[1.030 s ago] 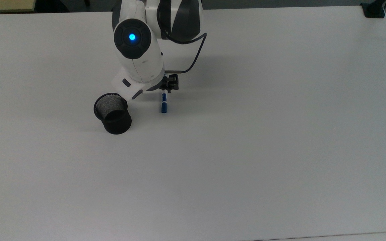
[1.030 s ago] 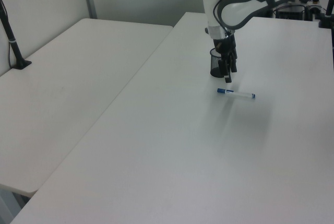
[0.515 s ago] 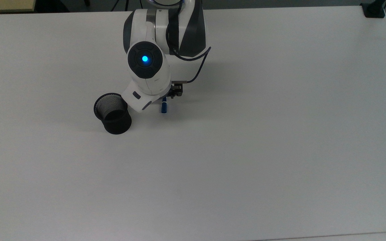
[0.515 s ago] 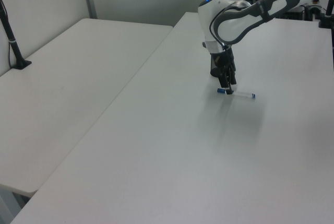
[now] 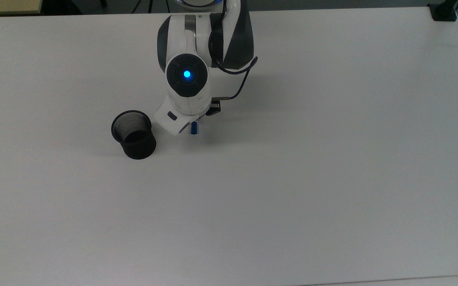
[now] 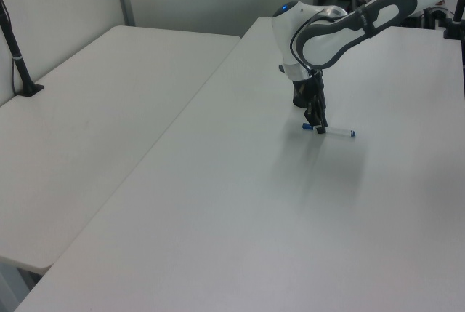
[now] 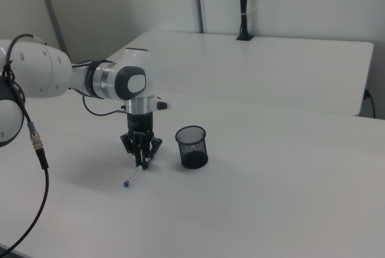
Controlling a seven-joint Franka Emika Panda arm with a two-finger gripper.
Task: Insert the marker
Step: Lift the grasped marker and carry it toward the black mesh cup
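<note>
The marker (image 6: 333, 132) lies flat on the white table (image 5: 292, 178), white barrel with a blue cap. In the top view the arm's wrist (image 5: 186, 87) covers it except the blue cap end (image 5: 193, 128). My gripper (image 6: 317, 124) points down at a slight tilt and is low over the marker near its cap end, open, with a finger on either side of the barrel. In the right view the gripper (image 7: 143, 160) sits at the marker's (image 7: 133, 175) end nearer the black mesh cup (image 7: 192, 147). The cup (image 5: 133, 135) stands upright, empty, a short way to the top view's left of the marker.
A dark cable (image 5: 241, 85) loops off the wrist. A second white table (image 6: 87, 123) adjoins on the left view's left. A black post clamp (image 5: 443, 12) sits at the table's far right corner in the top view. Bare tabletop stretches in front of the cup and marker.
The arm has come down; the gripper has dropped lower over the marker. Marker and cup have not moved.
</note>
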